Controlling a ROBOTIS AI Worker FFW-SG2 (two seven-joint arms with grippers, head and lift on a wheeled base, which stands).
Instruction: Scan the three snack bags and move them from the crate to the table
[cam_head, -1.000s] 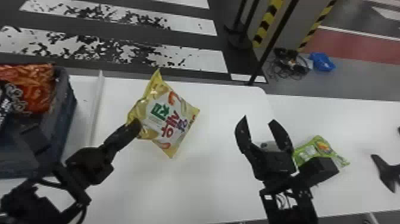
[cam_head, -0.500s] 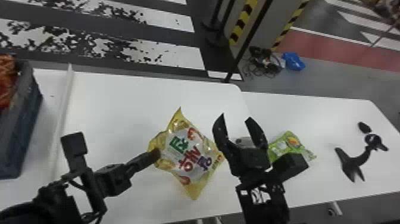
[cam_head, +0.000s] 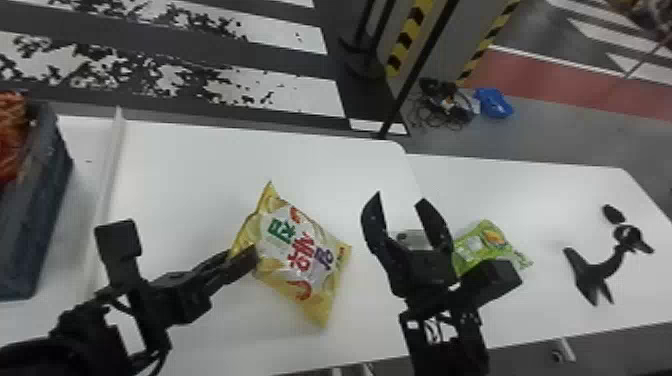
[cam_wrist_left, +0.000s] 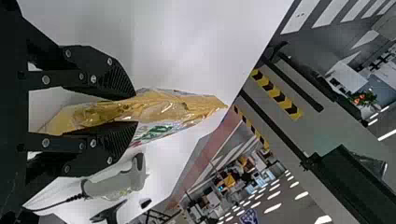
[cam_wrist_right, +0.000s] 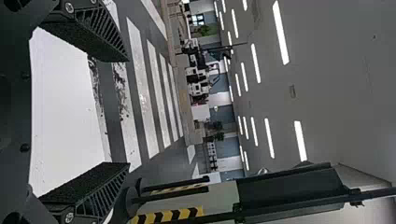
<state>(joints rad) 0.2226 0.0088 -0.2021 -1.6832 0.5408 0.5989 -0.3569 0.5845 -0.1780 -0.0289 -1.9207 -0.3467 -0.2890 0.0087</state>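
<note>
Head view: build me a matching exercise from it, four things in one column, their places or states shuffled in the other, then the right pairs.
Things
1. Yellow snack bag
2. Green snack bag
3. Right gripper
4. Crate

Places or states
A. Open, with nothing gripped
B. At the view's left edge, with red packaging inside
C. Pinched between the left gripper's fingers
D. On the white table, partly hidden by the right arm

Right pairs: 1-C, 2-D, 3-A, 4-B
</note>
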